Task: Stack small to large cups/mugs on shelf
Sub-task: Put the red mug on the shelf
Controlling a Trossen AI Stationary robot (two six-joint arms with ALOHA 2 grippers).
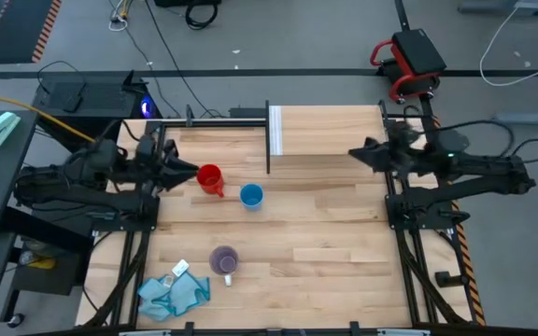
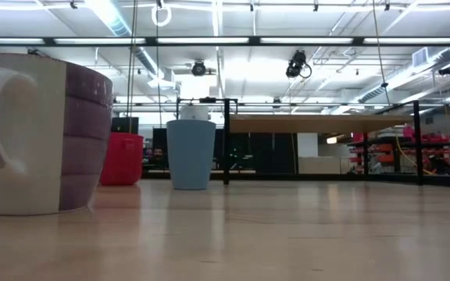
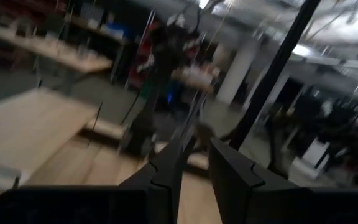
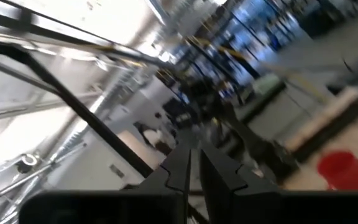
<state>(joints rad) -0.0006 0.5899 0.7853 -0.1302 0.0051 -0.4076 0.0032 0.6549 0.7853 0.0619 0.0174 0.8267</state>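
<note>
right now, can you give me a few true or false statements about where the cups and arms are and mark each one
1. The red mug stands on the tabletop, not on the shelf. True.
2. The light-blue cup is stacked inside the red mug. False: it stands apart beside it.
3. The pale purple mug lies nearer the teal cloth than the other two do. True.
4. The left tool holds the purple mug. False: it is next to the red mug and grips nothing.
5. The right tool is over the shelf's edge, holding nothing. True.
</note>
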